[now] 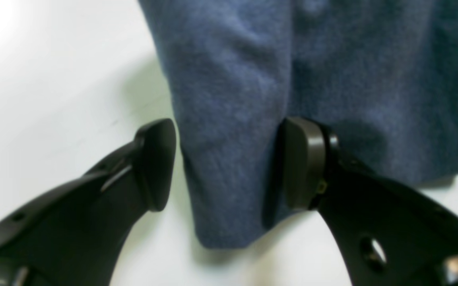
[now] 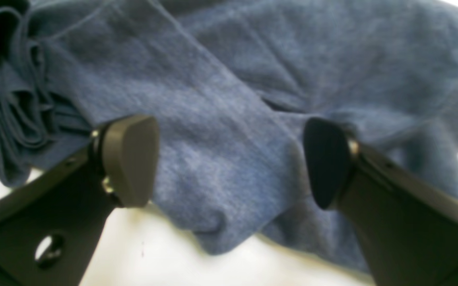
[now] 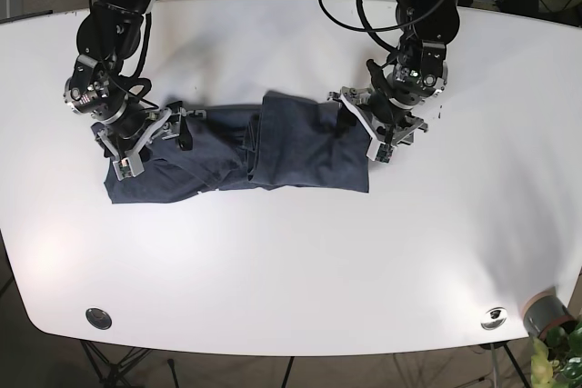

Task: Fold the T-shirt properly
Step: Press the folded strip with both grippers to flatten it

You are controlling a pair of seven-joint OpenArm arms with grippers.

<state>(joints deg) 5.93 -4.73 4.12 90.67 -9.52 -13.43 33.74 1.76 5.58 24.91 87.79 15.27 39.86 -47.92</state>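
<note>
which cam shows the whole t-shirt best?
Base view: the whole T-shirt lies bunched lengthwise across the white table, a gripper at each end. Left wrist shows only a narrow fold and the cloth beside it; right wrist shows blurry wrinkled fabric close up.

1. The T-shirt point(image 3: 241, 152) lies on the table point(image 3: 300, 261), stretched sideways across the half of the table nearer the arm bases in the base view.
2. The left gripper point(image 3: 364, 124) sits at the shirt's right end in the base view; in the left wrist view its jaws stand apart on either side of a hanging fold of shirt point(image 1: 229, 159).
3. The right gripper point(image 3: 150, 138) sits at the shirt's left end in the base view, its jaws spread above the cloth point(image 2: 229, 159).
4. A folded-over layer lies on the shirt's middle.
5. A plant point(image 3: 559, 361) stands well apart from the shirt, past the table's near right corner.
</note>
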